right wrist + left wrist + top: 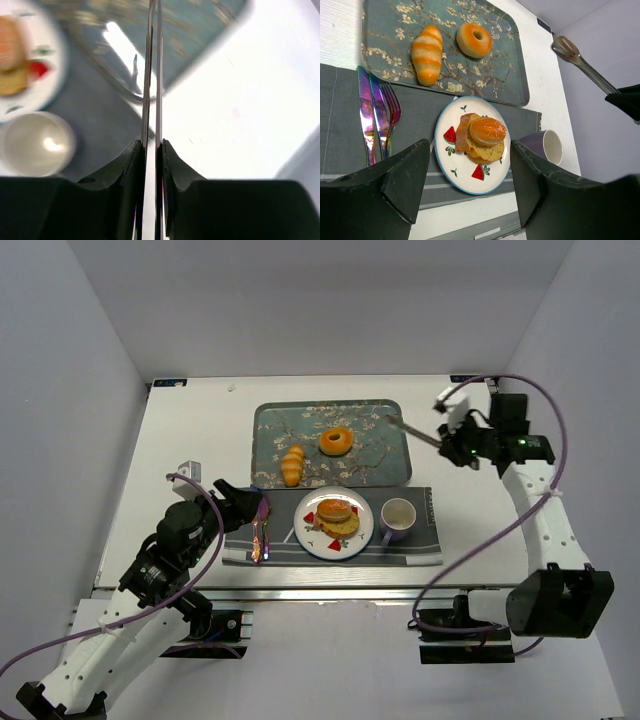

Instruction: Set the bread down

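A striped bread roll (291,465) and a round bagel (336,441) lie on the floral tray (385,465); both also show in the left wrist view, the roll (427,54) left of the bagel (474,39). A white plate (310,533) on the grey placemat holds a bun (488,130) stacked on bread slices. My right gripper (455,440) is shut on metal tongs (152,85), whose tip (392,421) hangs over the tray's right edge, empty. My left gripper (240,506) is open and empty above the placemat's left part.
A purple cup (397,518) stands right of the plate. A knife and fork (260,530) lie on the placemat (425,530) left of the plate, just by my left gripper. White walls enclose the table on three sides.
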Robot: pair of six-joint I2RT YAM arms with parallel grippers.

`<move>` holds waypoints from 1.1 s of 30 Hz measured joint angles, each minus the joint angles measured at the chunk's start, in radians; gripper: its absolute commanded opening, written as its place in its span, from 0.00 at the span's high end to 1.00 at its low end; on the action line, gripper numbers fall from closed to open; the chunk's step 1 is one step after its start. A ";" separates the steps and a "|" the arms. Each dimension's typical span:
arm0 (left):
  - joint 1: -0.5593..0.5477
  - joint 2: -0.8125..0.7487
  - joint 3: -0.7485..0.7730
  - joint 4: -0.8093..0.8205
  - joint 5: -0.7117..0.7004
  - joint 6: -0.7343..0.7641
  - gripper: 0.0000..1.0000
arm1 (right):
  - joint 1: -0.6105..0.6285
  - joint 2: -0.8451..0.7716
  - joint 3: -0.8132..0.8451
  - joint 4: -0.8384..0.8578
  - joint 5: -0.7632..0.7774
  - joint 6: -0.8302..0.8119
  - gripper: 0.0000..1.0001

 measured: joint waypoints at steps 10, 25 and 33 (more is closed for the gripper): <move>0.000 0.016 -0.010 0.027 0.008 0.000 0.26 | -0.407 0.172 -0.278 0.319 0.074 0.231 0.90; 0.000 0.043 -0.015 0.043 0.029 -0.013 0.26 | -0.411 0.363 -0.419 0.536 0.144 0.286 0.11; 0.000 0.069 -0.019 0.068 0.048 -0.013 0.26 | -0.426 0.225 -0.335 0.288 0.124 0.203 0.11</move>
